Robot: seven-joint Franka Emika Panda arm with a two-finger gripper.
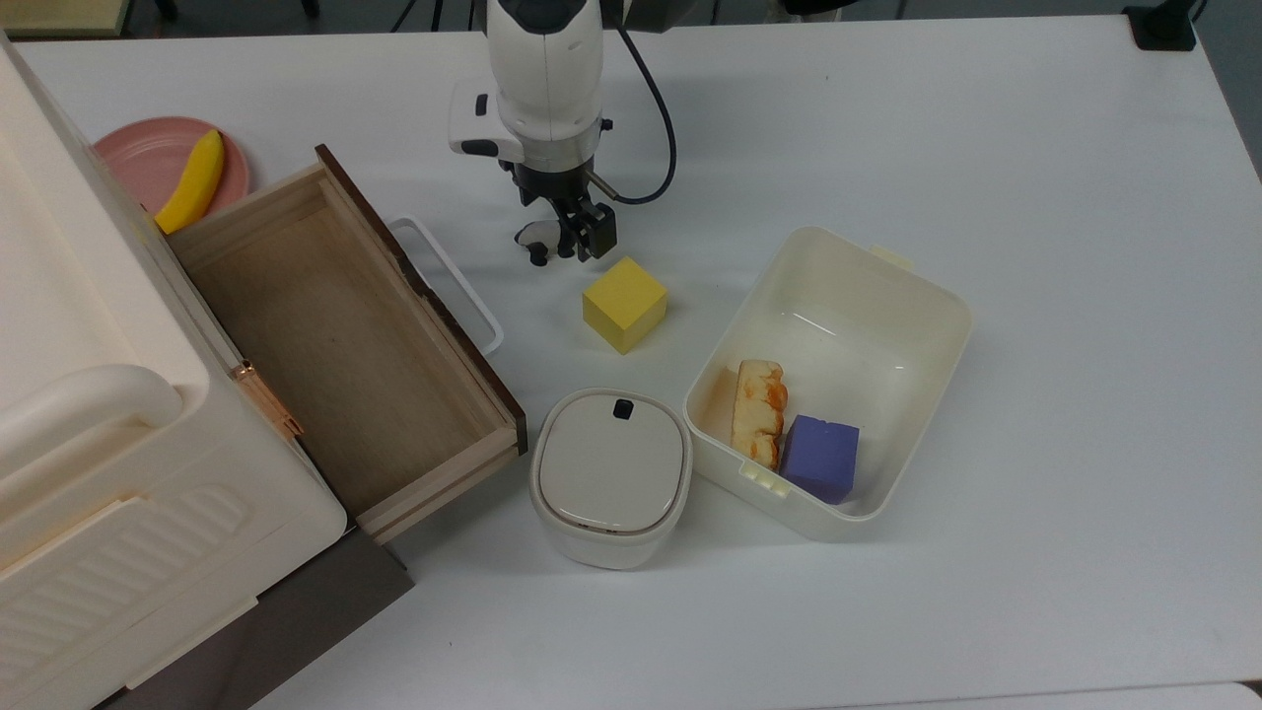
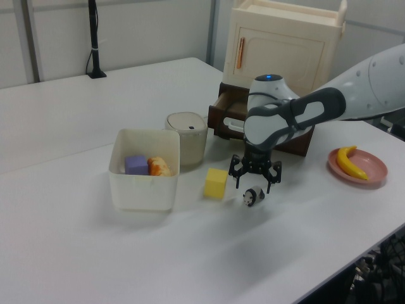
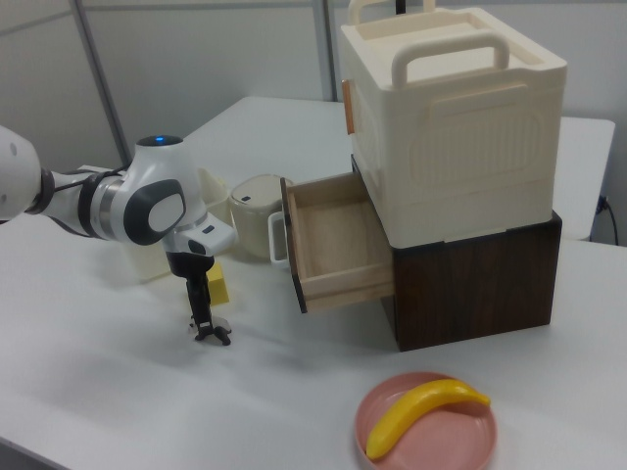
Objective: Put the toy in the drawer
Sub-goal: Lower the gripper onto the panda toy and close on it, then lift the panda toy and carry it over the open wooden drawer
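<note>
The toy is a small black-and-white panda (image 1: 535,237) lying on the white table, a short way from the drawer's white handle. My gripper (image 1: 569,237) is low over it and open, one finger on each side of the panda (image 2: 252,197) in the left view, where the fingers (image 2: 238,180) stand spread. The right view shows the gripper (image 3: 204,328) pointing straight down, tips near the table by the toy (image 3: 216,334). The wooden drawer (image 1: 335,345) is pulled out of the cabinet, with nothing in it.
A yellow cube (image 1: 624,304) sits just beside the gripper. Further on stand a lidded white pot (image 1: 609,476) and a white bin (image 1: 868,296) holding bread and a purple block. A pink plate (image 1: 138,158) with a banana lies beside the cream cabinet (image 1: 59,325).
</note>
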